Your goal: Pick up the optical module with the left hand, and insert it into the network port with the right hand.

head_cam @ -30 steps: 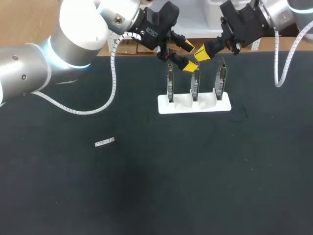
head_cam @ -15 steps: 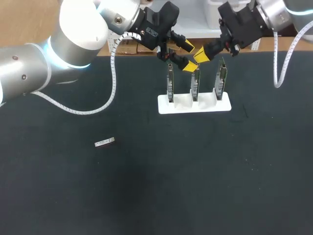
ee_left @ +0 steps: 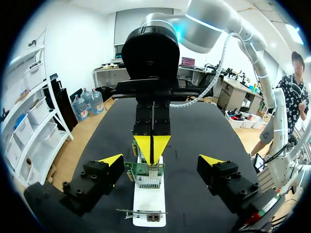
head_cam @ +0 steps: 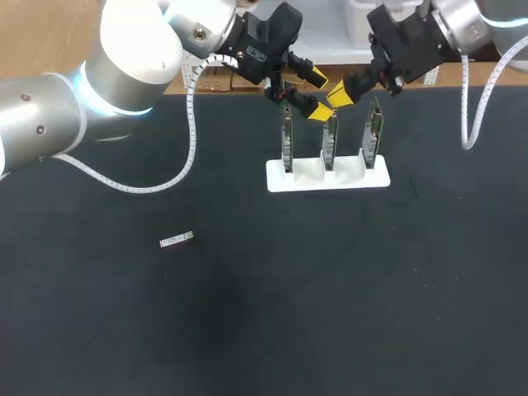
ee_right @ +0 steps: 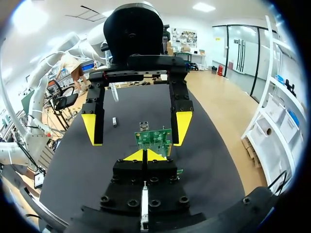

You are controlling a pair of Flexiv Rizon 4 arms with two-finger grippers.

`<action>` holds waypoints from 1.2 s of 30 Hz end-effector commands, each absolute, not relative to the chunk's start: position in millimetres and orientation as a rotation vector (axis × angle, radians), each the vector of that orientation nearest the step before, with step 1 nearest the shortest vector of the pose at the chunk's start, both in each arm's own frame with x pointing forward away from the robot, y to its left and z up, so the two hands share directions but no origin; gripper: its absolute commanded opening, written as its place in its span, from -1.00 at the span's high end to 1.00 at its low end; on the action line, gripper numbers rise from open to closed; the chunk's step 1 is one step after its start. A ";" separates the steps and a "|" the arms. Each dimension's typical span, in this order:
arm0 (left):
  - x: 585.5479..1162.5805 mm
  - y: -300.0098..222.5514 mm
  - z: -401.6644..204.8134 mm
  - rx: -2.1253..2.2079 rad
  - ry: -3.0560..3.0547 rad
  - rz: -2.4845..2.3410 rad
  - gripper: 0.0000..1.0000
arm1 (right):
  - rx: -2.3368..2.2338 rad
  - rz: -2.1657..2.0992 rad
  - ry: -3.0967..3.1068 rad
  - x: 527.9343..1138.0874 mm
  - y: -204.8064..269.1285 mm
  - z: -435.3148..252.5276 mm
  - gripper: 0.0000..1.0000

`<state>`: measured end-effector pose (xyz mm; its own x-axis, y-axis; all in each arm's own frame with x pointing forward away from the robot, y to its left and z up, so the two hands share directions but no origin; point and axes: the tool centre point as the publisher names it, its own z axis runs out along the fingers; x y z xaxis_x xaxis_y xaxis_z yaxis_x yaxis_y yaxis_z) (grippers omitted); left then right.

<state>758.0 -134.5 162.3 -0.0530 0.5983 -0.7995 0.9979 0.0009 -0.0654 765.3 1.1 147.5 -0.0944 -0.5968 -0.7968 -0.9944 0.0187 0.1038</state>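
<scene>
The optical module (head_cam: 176,240), a small grey bar, lies alone on the dark table at the left; it also shows far off beyond both grippers in the right wrist view (ee_right: 114,121). A white holder (head_cam: 327,176) carries three upright network cards. My left gripper (head_cam: 318,96) hangs open over the middle card (head_cam: 329,144), its fingers wide on either side of that card's top (ee_left: 146,177). My right gripper (head_cam: 342,92) faces it from the other side, shut and empty, its yellow tips (ee_right: 144,155) pressed together just short of the card (ee_right: 154,138).
The holder stands near the table's far edge, with one card (head_cam: 286,140) left of the middle one and another (head_cam: 375,136) to its right. White cables hang from both arms. Dark table surface spreads between the holder and the module.
My right gripper has barely moved at the holder. The left arm, the cards and the module have stayed where they were.
</scene>
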 end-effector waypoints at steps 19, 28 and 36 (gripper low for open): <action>757.4 -134.4 162.2 1.651 1.707 -0.895 -1.00 | -1.638 0.928 1.760 761.5 0.8 139.5 1.00; 757.4 -134.4 162.2 1.651 1.707 -0.895 -1.00 | -1.642 0.930 1.769 759.7 -0.1 136.8 1.00; 757.4 -134.4 162.2 1.651 1.707 -0.895 -1.00 | -1.635 0.926 1.774 760.7 0.1 135.2 1.00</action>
<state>758.0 -134.5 162.3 -0.0530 0.5983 -0.7995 0.9979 0.0009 -0.0654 761.9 0.0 142.1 -0.1086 -0.6122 -0.7832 -0.9924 0.0211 0.1211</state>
